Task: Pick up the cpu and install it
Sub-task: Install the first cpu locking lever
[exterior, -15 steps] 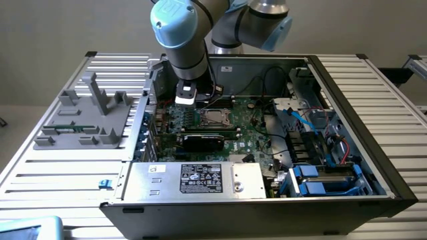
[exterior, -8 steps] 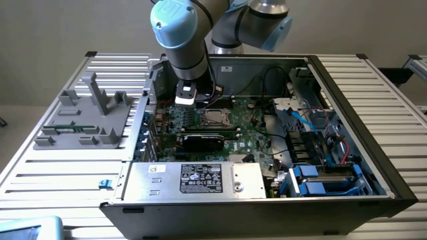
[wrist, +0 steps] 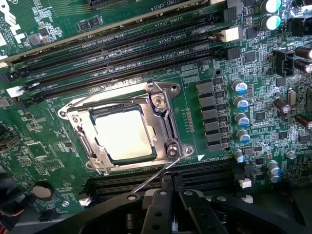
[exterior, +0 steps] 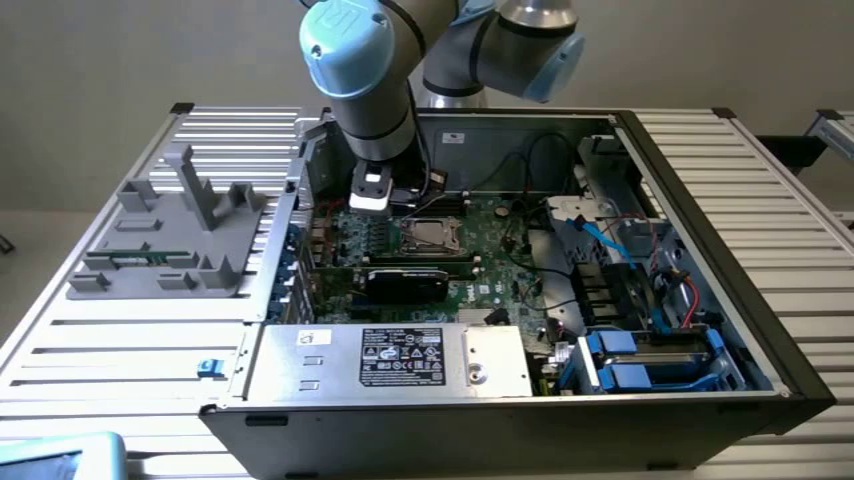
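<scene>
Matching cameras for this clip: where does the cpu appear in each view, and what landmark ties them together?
Exterior view: the cpu is mid-motherboard, just above the black card in the picture.
Wrist view: the cpu lies in its socket, between the memory-slot banks.
Shared landmark: the metal socket frame around it.

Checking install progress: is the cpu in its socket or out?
In. The cpu lies flat within the metal socket frame on the motherboard, its silver top showing through the frame's opening.
</scene>
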`<state>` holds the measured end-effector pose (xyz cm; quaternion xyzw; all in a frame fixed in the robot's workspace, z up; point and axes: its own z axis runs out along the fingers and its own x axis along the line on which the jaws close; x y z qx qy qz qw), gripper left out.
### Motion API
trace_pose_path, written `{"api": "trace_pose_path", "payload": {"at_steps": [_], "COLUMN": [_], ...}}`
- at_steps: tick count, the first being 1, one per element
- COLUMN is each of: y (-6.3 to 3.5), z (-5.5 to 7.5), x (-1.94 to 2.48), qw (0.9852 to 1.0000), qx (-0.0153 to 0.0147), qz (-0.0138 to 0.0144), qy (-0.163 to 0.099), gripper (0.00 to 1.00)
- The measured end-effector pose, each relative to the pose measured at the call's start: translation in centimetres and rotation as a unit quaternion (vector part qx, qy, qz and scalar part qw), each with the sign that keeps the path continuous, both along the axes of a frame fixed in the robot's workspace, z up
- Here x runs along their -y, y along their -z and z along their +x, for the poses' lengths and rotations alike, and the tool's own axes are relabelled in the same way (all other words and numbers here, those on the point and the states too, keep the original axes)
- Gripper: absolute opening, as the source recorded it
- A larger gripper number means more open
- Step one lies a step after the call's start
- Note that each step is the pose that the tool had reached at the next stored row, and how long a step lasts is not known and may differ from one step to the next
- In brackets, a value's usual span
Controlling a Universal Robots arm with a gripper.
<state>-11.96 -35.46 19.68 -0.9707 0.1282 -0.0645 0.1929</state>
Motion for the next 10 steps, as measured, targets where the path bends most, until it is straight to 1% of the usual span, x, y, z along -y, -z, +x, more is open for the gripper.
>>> {"api": "trace_pose_path", "payload": {"at_steps": [1, 2, 4, 5, 10], "y": [0.00, 0.01, 0.03, 0.05, 0.10], "z": [-0.02, -0.04, -0.07, -0.07, -0.09], "x": [0.00, 0.01, 0.01, 0.01, 0.04], "qw": [1.0000, 1.0000, 1.0000, 1.0000, 0.9999], "qx": [0.0000, 0.0000, 0.0000, 0.0001, 0.0001], "qz": [0.0007, 0.0023, 0.0065, 0.0074, 0.0078], "qy": [0.001, 0.002, 0.004, 0.005, 0.015], "gripper": [0.11, 0.11, 0.11, 0.11, 0.11]}}
